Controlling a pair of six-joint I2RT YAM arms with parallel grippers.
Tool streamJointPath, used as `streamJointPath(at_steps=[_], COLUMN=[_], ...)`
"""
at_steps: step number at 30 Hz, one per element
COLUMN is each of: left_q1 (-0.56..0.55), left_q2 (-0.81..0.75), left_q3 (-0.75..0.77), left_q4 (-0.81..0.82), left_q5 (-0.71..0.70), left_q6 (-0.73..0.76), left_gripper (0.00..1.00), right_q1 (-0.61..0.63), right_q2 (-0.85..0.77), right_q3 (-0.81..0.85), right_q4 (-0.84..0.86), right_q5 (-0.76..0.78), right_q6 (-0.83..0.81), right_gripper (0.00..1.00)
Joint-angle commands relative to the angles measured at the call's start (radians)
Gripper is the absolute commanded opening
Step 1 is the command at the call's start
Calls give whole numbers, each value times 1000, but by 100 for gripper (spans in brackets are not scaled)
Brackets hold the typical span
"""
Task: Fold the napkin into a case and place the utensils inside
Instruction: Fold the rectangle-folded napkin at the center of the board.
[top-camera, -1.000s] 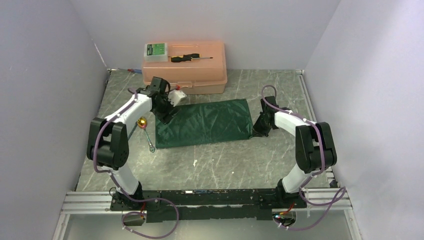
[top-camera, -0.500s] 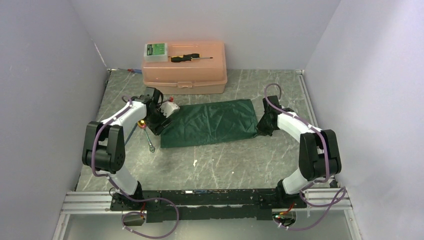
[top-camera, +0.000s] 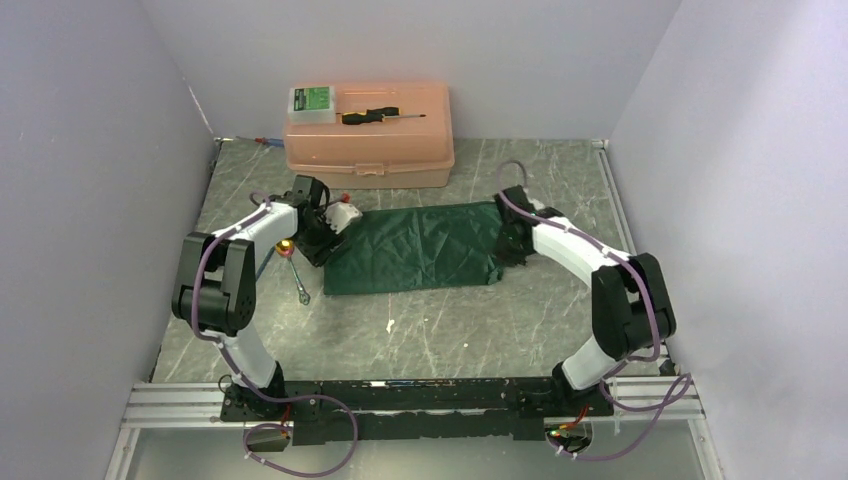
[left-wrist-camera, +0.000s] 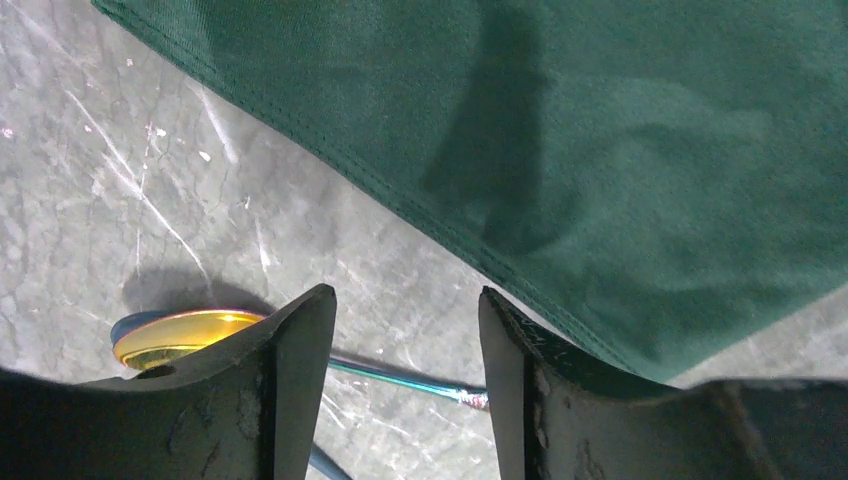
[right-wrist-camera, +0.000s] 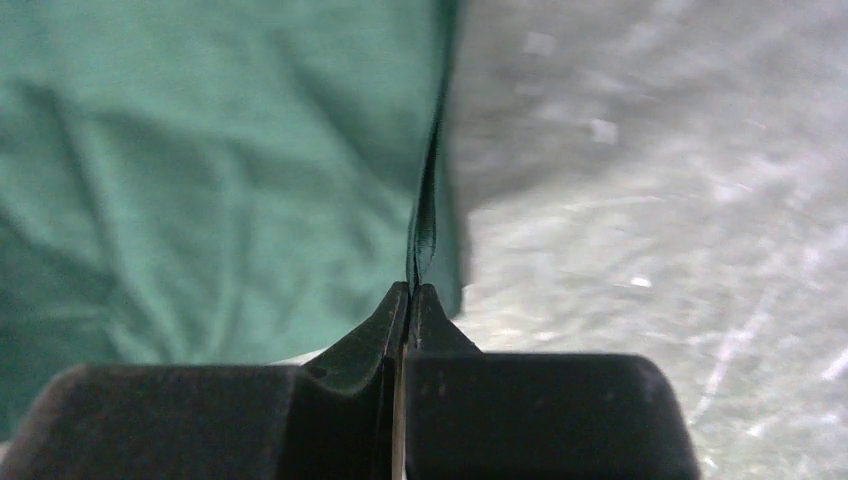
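The right pincer (right-wrist-camera: 411, 300) has swung inward, clenched on the right hem of the napkin (top-camera: 415, 248) on the desk (top-camera: 450, 325), the left pincer (left-wrist-camera: 405, 335) released beside its left edge; carry the hem across level, without tugging.

White arm links (top-camera: 262, 222), black joints (top-camera: 222, 290), purple cables (top-camera: 190, 285); black gripper fingers (left-wrist-camera: 300, 380), scuffed.

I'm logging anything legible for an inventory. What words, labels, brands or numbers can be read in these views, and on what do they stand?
No text here can be read.
On the green-labelled small case atop the peach box: printed marks, too small to read.
On the screwdriver: nothing legible.
On the napkin and the table, wrist views included: no text.
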Motion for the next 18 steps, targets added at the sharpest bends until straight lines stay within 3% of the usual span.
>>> streamJointPath(at_steps=[1, 8, 18], left_q1=[4, 5, 12], left_q2=[15, 7, -13], left_q3=[-29, -84, -101], left_q4=[93, 150, 134], left_q5=[-12, -16, 52], left_q6=[-17, -19, -92], left_gripper=[59, 58, 57], right_q1=[144, 251, 416], right_q2=[54, 159, 457], right_q3=[187, 375, 717], right_q4=[-15, 46, 76], right_q5=[34, -123, -319], right_q6=[-64, -112, -107], right_gripper=[0, 0, 0])
